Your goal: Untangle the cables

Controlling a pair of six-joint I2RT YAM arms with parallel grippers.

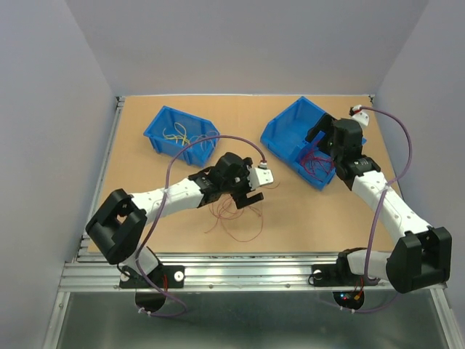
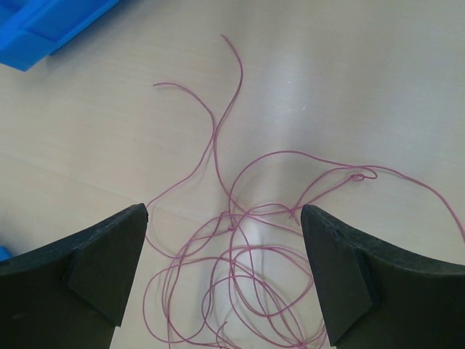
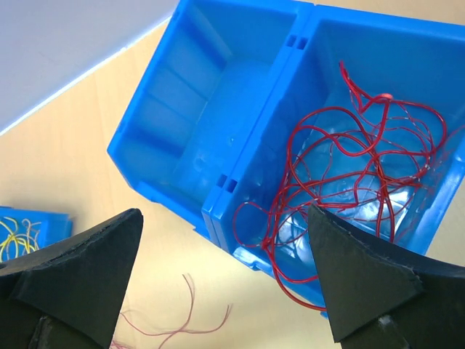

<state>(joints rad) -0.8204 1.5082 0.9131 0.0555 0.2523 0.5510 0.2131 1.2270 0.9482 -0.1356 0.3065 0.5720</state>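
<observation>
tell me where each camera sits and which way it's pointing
Top external: fixed above and behind the robot, looking down on the table; left arm and right arm show, bases included.
Left wrist: on the left arm, looking down at loose wires on the table, framed by the open left end effector.
Right wrist: on the right arm, looking down into a blue bin of red wires, past the open right end effector.
Shared: top and right wrist views both show that bin and its red wires.

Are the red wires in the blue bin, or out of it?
Mostly in: the red wires lie in the bin's right compartment; some loops hang over its wall.
</observation>
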